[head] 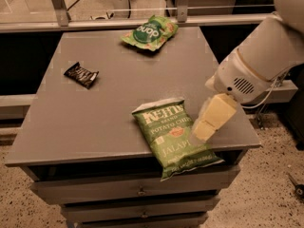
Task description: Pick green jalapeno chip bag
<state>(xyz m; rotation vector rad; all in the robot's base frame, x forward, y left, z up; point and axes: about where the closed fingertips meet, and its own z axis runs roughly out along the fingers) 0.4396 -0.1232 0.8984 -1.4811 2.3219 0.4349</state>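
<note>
Here, gripper [205, 127] sits low, whether parted or closed unclear, green jalapeno chip bag [172, 137] immediately to its left.

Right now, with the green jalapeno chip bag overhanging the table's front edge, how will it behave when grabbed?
The green jalapeno chip bag looks puffy, so probably light and crushable. Its glossy film may slip or crinkle. It overhangs the grey table in front, so a push could tip it off. The gripper is at its right edge.
</note>
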